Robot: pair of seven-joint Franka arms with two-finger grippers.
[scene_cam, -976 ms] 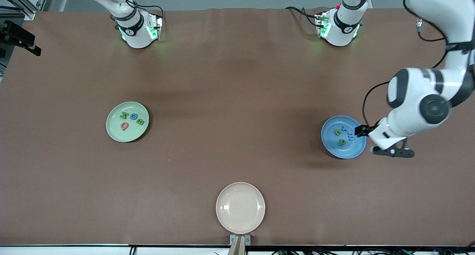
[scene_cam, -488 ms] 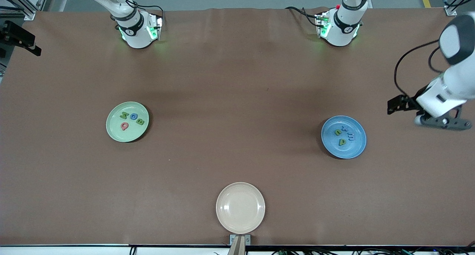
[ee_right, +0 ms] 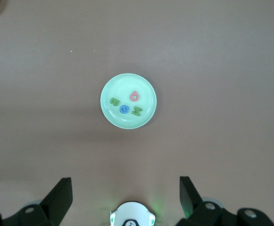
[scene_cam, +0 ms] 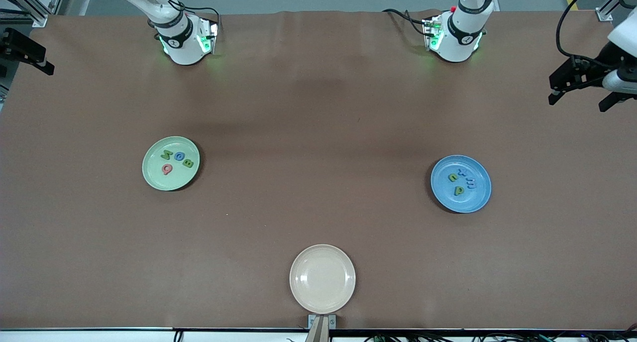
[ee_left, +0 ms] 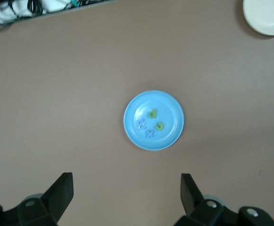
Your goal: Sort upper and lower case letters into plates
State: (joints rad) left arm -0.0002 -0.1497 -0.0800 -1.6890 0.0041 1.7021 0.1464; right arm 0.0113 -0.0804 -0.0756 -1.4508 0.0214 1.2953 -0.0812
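Observation:
The pale green plate [scene_cam: 164, 180] lies toward the right arm's end and holds several letters [scene_cam: 177, 161]: two green, one blue, one pinkish red. The blue plate [scene_cam: 450, 198] lies toward the left arm's end and holds two green and two blue letters [scene_cam: 461, 181]. My left gripper [scene_cam: 577, 104] hangs open and empty in the air over the table's edge at the left arm's end, apart from the blue plate [ee_left: 167, 106]. My right gripper [ee_right: 125, 188] is open and empty, high over its own base, looking down on the green plate [ee_right: 122, 120].
An empty cream-beige plate [scene_cam: 322, 278] sits near the table's front edge, midway between the two arms' ends, also seen as the cream-beige plate [ee_left: 268, 16] in the left wrist view. A small bracket [scene_cam: 322, 326] sticks up at that edge. My right gripper hangs in the air at the right arm's end.
The left arm has risen from beside the blue plate and swung out to the table's edge, toward the bases. Plates, letters and the right arm have not moved.

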